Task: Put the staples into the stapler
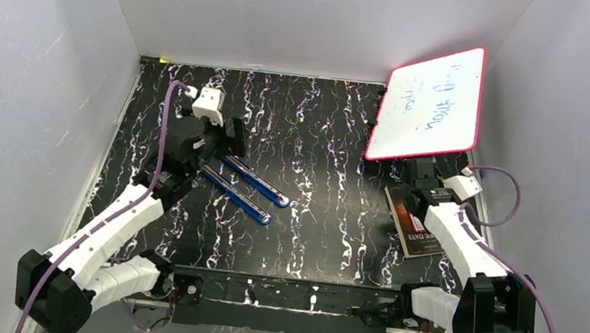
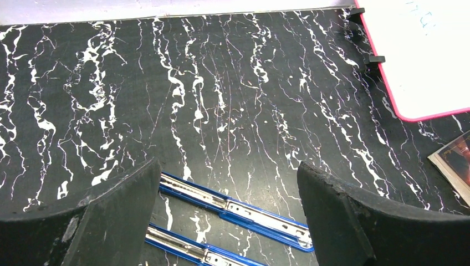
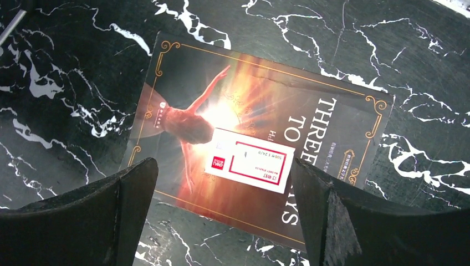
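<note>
The blue stapler (image 1: 245,187) lies opened flat on the black marbled table, its two long arms side by side, silvery channels facing up (image 2: 238,210). My left gripper (image 1: 217,153) hovers over the stapler's left end, open, with nothing between its fingers (image 2: 227,166). My right gripper (image 1: 422,191) is open above a small red-and-white box (image 3: 252,160) that rests on a book (image 3: 266,105); it holds nothing. No loose staples show in any view, and I cannot tell whether any sit in the channels.
The book (image 1: 418,231) lies at the right side of the table. A pink-rimmed whiteboard (image 1: 431,102) leans at the back right, just behind the right gripper. White walls enclose the table on three sides.
</note>
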You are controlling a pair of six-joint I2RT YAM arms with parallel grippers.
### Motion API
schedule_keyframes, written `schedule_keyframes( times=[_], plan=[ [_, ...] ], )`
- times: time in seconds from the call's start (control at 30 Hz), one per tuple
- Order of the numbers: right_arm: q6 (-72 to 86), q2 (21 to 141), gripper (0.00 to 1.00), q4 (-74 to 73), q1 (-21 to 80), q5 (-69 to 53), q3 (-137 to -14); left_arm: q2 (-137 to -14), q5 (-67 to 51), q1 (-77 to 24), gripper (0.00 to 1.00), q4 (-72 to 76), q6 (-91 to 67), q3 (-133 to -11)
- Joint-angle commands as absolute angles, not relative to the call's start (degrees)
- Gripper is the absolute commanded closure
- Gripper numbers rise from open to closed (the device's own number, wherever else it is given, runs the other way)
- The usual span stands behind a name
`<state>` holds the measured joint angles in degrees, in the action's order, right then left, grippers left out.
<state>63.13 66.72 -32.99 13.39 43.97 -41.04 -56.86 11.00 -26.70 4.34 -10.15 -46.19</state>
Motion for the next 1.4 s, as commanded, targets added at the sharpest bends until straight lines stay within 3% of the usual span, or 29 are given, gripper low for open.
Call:
schedule_keyframes(
  times=[0.0,0.57,1.37],
  plan=[
    [64.86,67.64,0.02,-31.11,10.59,41.92,-41.30,-56.54,9.98,-26.37,0.08,6.11,-10.72,-46.19],
    [66.52,74.83,0.02,-29.40,7.78,36.44,-40.37,-57.53,9.58,-26.37,0.08,6.22,-11.03,-46.00],
    [62.57,78.99,0.15,-24.54,7.63,36.54,-38.24,-56.58,9.97,-26.37,0.08,5.80,-11.49,-45.80]
  ],
)
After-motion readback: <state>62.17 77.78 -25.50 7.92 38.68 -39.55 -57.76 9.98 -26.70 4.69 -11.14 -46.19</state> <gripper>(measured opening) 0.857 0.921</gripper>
